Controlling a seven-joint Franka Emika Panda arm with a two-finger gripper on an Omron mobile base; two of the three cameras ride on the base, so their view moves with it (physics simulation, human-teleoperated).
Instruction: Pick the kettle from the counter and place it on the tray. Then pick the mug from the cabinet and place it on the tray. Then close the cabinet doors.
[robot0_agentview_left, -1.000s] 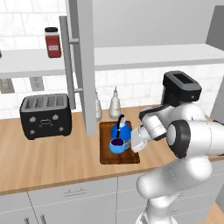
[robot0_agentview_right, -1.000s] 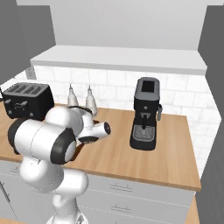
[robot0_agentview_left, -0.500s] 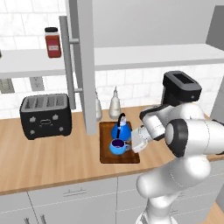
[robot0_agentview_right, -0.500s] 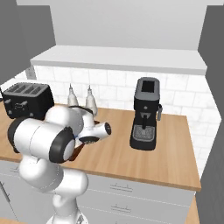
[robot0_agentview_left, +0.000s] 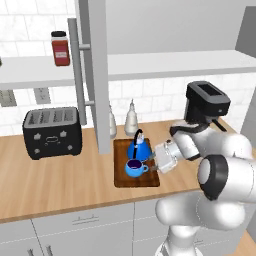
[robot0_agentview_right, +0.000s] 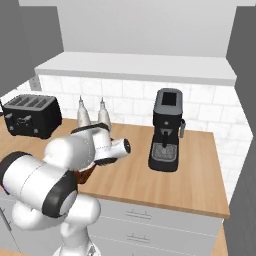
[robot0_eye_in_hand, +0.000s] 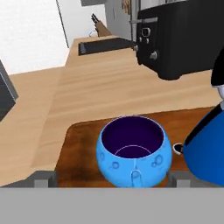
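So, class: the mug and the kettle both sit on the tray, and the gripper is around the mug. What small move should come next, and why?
Probably draw the gripper straight back from the mug. Its fingertips stand wide, clear of the mug's sides, and the mug rests on the tray beside the kettle. Backing out avoids knocking either, and the cabinet door stands open.

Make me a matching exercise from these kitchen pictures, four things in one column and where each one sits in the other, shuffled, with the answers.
Things:
1. mug
2. toaster
3. red jar
4. coffee machine

Places:
A. on the white shelf of the cabinet
B. on the tray, in front of the kettle
C. on the counter, left of the open cabinet door
D. on the counter, right of the tray

Pairs: 1-B, 2-C, 3-A, 4-D
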